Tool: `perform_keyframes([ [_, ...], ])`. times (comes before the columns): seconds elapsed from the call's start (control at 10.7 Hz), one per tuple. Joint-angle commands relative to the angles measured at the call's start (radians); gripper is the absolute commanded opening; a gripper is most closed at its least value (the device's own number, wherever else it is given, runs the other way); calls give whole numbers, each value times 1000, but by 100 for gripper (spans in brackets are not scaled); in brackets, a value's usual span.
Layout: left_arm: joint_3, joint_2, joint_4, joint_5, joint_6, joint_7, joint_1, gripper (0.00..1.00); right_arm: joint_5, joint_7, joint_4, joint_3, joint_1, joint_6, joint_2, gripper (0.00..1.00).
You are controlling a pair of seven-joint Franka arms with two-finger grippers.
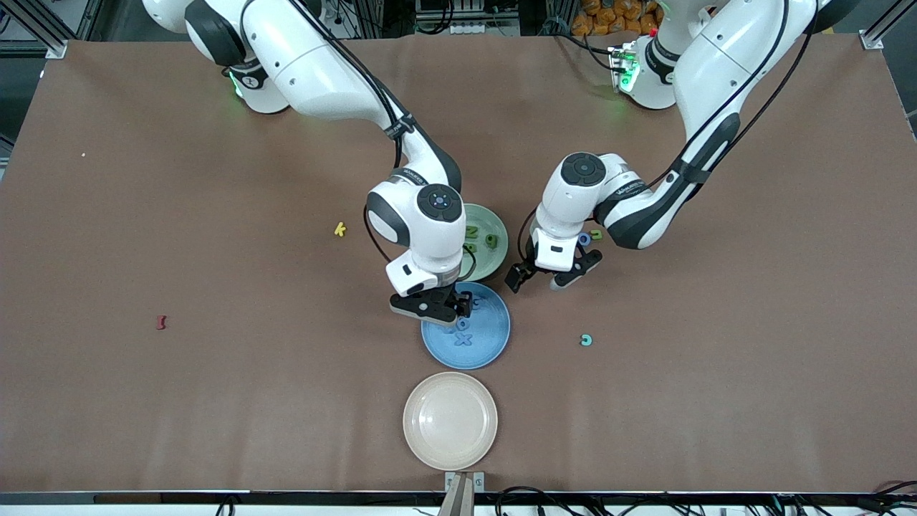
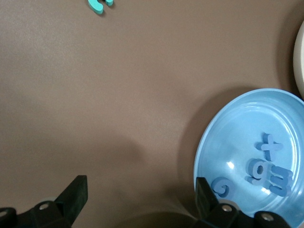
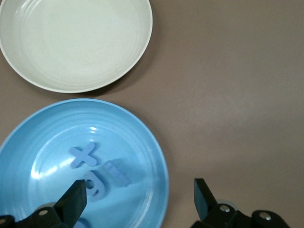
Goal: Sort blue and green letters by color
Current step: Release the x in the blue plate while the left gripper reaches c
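The blue plate (image 1: 491, 333) (image 3: 52, 137) (image 2: 237, 128) holds several blue letters (image 1: 464, 338) (image 3: 84, 155) (image 2: 269, 146), among them an X and a 9. My right gripper (image 1: 432, 309) (image 3: 137, 197) hangs open and empty over the plate's rim; one finger (image 3: 72, 199) is above the letters, the other above the table. Farther from the front camera, the green plate (image 1: 496, 264) holds green letters (image 1: 491, 240). My left gripper (image 1: 537, 281) (image 2: 140, 194) is open over bare table beside the blue plate. A blue ring (image 1: 584, 239) and a green letter (image 1: 596, 234) lie by the left wrist.
A cream plate (image 1: 450, 421) (image 3: 76, 42) sits nearest the front camera. A teal letter (image 1: 587, 340) (image 2: 97, 4) lies toward the left arm's end. The yellow K (image 1: 340, 229) and a dark red piece (image 1: 161, 322) lie toward the right arm's end.
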State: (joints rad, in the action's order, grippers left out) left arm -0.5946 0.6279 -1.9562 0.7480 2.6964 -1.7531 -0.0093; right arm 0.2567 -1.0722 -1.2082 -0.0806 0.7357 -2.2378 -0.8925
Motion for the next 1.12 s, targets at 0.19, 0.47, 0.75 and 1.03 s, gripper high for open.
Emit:
perform_keyframes([
  [0.19, -11, -37, -12, 14, -10, -5, 32, 100, -113, 733, 7, 5, -168, 176, 104, 100],
  [0.47, -11, -43, -3, 14, -10, -2, 80, 100, -152, 1078, 7, 7, -280, 178, 115, 100],
  [0.75, -10, -76, -13, 14, -35, 29, 152, 100, -227, 1230, 7, 5, -308, 310, 191, 100],
  [1.03, -11, -82, -35, 14, -104, 202, 222, 100, -251, 1394, -69, -1, -351, 402, 349, 100],
])
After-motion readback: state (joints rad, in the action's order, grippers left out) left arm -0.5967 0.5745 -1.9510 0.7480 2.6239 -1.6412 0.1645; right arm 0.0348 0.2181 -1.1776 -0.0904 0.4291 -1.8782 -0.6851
